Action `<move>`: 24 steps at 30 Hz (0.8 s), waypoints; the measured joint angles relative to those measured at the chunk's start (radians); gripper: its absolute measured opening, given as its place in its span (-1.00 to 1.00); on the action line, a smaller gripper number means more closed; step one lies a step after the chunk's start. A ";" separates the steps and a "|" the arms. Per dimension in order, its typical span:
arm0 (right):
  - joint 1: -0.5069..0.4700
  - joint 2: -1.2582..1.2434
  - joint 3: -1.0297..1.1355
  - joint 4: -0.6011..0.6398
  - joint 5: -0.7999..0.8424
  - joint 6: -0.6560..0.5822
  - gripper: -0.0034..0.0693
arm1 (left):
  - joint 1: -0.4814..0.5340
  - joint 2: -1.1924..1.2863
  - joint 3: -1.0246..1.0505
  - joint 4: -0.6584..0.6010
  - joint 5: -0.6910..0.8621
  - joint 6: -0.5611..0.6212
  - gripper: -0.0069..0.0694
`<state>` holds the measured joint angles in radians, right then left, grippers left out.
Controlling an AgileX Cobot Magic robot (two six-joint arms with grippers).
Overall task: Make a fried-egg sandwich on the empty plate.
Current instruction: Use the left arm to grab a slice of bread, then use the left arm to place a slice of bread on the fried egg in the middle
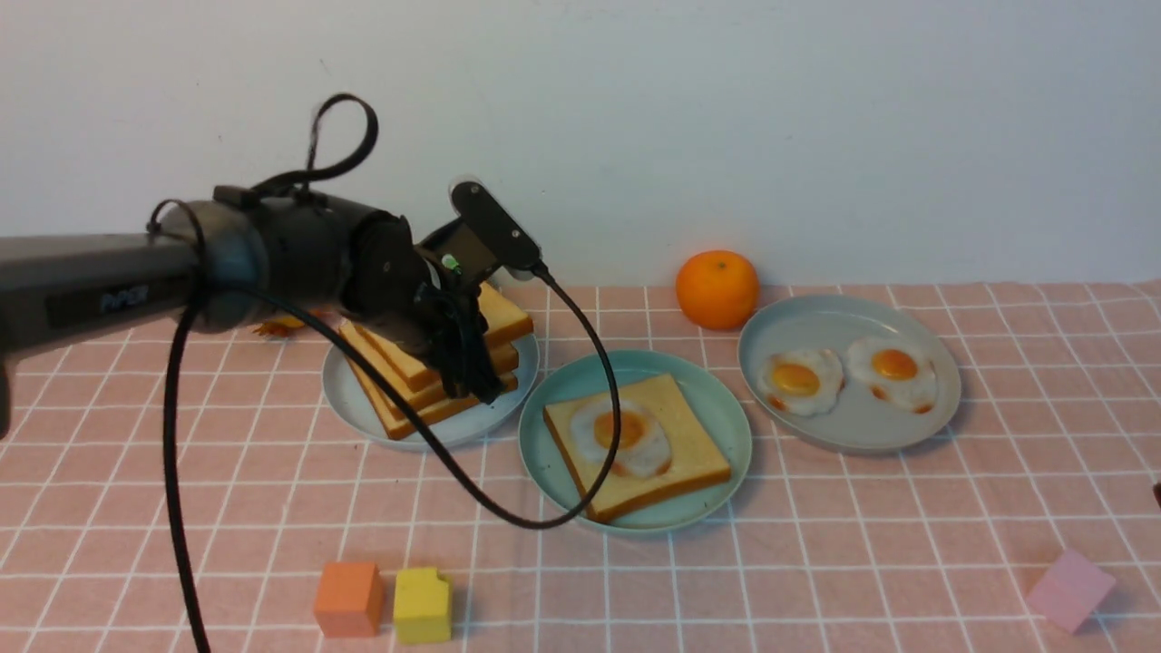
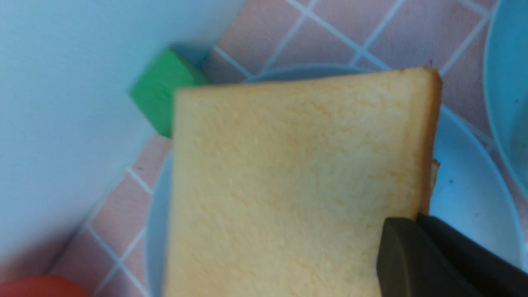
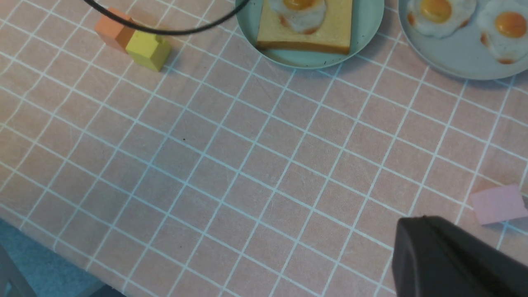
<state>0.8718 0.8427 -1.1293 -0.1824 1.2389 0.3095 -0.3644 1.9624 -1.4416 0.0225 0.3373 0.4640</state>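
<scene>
On the mint-green plate [image 1: 721, 413], one toast slice [image 1: 676, 458] is seated flat, and a fried egg [image 1: 626, 435] is laid uncovered on its upper face. Just left of the mint-green plate, a grey-blue plate [image 1: 349, 399] carries a toast stack [image 1: 408, 376]. The left gripper [image 1: 472, 376] is positioned at the edge of that stack nearest the mint-green plate and is closed on the top slice [image 1: 503, 317]; in the left wrist view, one dark finger [image 2: 412, 255] is seen pressed onto a side edge of this slice. Just right of the mint-green plate, a second grey-blue plate [image 1: 939, 399] holds two further fried eggs [image 1: 798, 379]. An orange [image 1: 717, 288] is placed behind the mint-green plate, toward the wall. The right gripper [image 3: 416, 243] is held closed and empty above the checked tablecloth [image 3: 247, 165], on the near side of the mint-green plate and to its right, close to a pink block [image 1: 1070, 589]. An orange block [image 1: 347, 599] and a yellow block [image 1: 423, 605] are set touching each other, nearer than the mint-green plate and to its left.
</scene>
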 joint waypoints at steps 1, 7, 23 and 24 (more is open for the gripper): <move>0.000 0.000 0.000 0.000 0.003 0.000 -0.83 | 0.000 -0.018 0.000 -0.007 0.002 -0.001 -0.79; 0.000 -0.020 0.000 -0.004 0.009 0.000 -0.82 | 0.000 -0.099 -0.002 -0.049 0.032 -0.001 -0.79; 0.000 -0.156 0.000 -0.051 0.018 0.033 -0.82 | -0.276 -0.095 -0.001 -0.106 0.132 0.096 -0.79; 0.000 -0.169 0.000 -0.054 0.018 0.033 -0.82 | -0.299 -0.073 -0.001 -0.105 0.122 0.105 -0.79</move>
<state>0.8718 0.6736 -1.1293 -0.2363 1.2566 0.3424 -0.6633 1.8896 -1.4426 -0.0830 0.4595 0.5691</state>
